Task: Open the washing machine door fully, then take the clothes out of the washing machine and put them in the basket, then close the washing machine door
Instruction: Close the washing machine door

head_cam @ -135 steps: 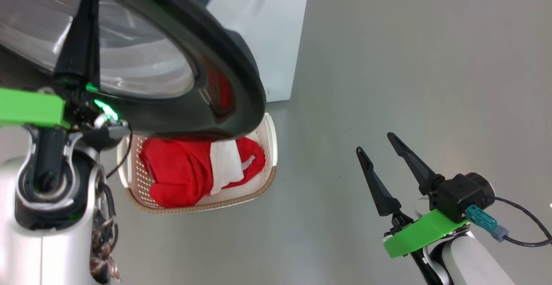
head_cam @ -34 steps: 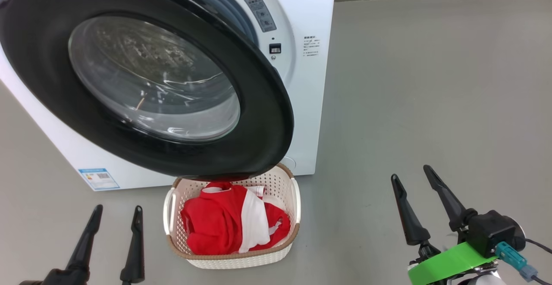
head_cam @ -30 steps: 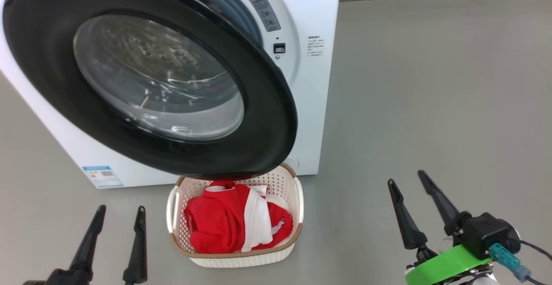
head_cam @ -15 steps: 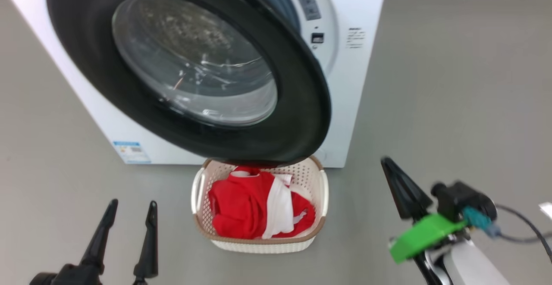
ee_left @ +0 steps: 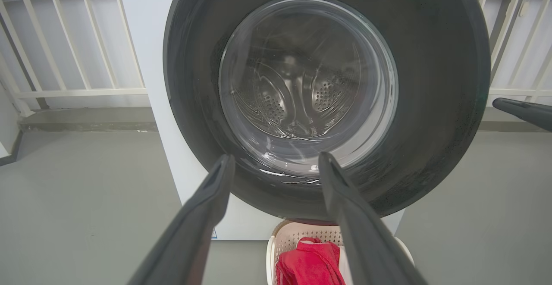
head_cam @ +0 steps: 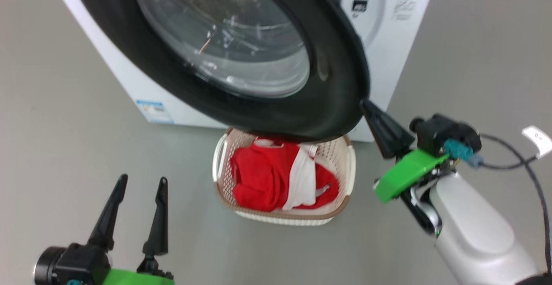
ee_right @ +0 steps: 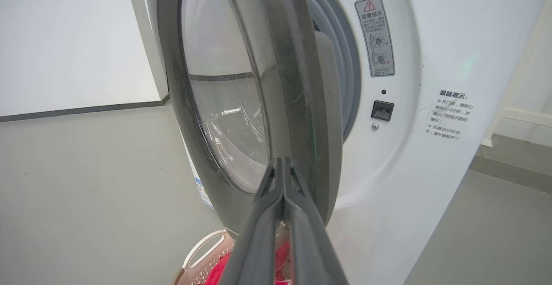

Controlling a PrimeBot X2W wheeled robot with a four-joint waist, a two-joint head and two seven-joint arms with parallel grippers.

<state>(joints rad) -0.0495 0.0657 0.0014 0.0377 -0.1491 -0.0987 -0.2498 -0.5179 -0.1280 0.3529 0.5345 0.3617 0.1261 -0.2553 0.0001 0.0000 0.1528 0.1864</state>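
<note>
- Right gripper [head_cam: 365,104]: fingers pressed together on nothing, tip at the right rim of the washing machine door [head_cam: 336,82], perhaps touching.
- Left gripper [head_cam: 143,178]: spread wide, near left, over the grey floor [head_cam: 64,125].
- Basket [head_cam: 350,164] holding the clothes [head_cam: 258,181] stands on that floor beneath the ajar door, before the washing machine [head_cam: 384,48].
- White railing [ee_left: 86,92] runs far behind.

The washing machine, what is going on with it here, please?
The robot seems to be at the last step, closing the door. The clothes lie in the basket on the floor, just below the washing machine door, which stands partly open from the washing machine. The right gripper, shut, has its tip at the free edge of the door's black rim, probably to push it; contact cannot be confirmed. The left gripper hangs open, low, holding nothing.
</note>
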